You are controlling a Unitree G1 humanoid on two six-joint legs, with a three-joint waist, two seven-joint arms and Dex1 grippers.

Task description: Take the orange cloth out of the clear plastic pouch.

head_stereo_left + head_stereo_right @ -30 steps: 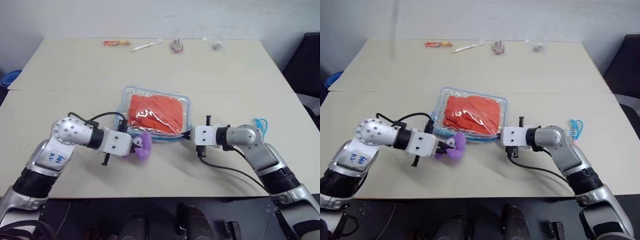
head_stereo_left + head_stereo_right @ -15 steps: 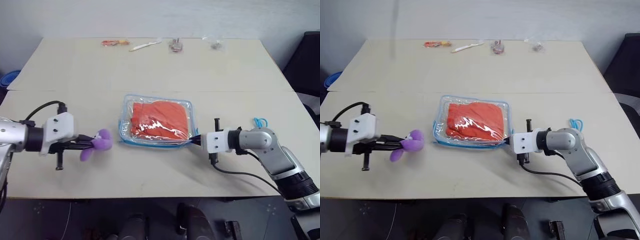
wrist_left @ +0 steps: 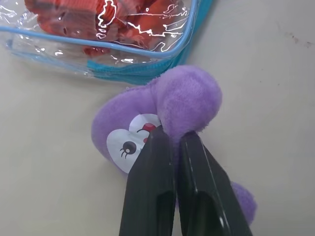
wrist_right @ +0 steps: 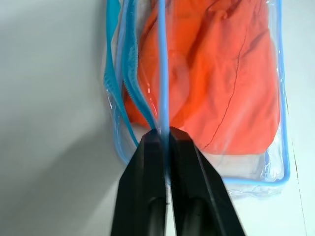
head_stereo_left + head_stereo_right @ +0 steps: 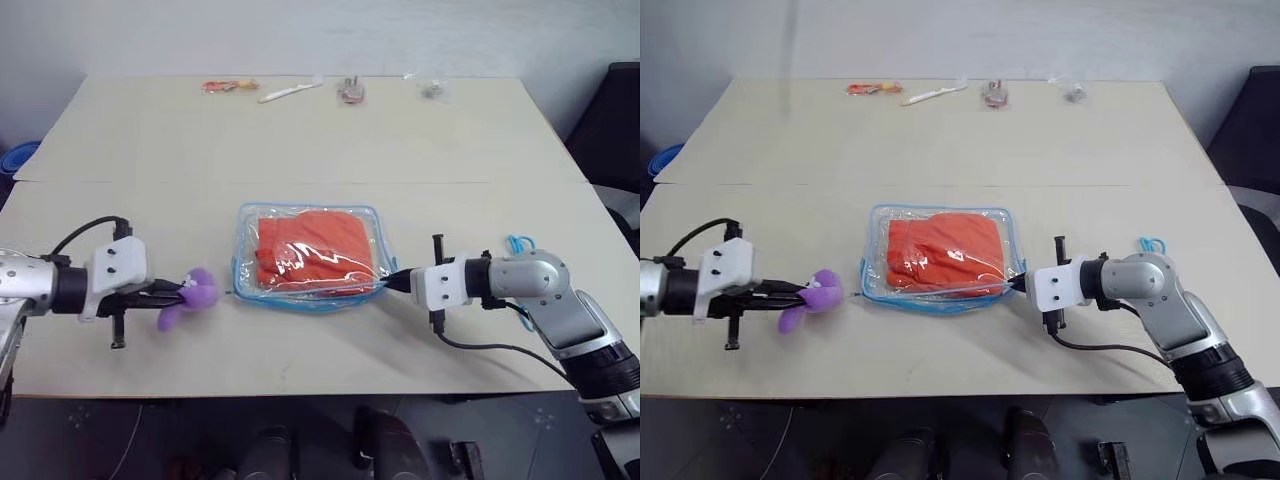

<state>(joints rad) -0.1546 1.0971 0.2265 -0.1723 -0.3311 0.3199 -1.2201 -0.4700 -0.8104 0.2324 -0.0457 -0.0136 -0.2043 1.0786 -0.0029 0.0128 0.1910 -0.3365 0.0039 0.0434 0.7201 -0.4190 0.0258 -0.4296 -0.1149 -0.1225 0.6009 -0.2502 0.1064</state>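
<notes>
The clear plastic pouch with light blue edging lies flat at the table's middle, and the orange cloth is folded inside it. My right gripper is at the pouch's near right corner. The right wrist view shows this gripper shut on the pouch's blue edge. To the left of the pouch, my left gripper is shut on a small purple plush toy. In the left wrist view its fingers pinch the toy just beside the pouch's edge.
Small items line the table's far edge: an orange packet, a white stick, a round object and a clear packet. A blue cord lies by my right arm. A black chair stands at the right.
My left gripper has carried the purple toy leftward, away from the pouch's front edge. My right gripper has drawn back to the right with the pouch corner, and the pouch has turned squarer.
</notes>
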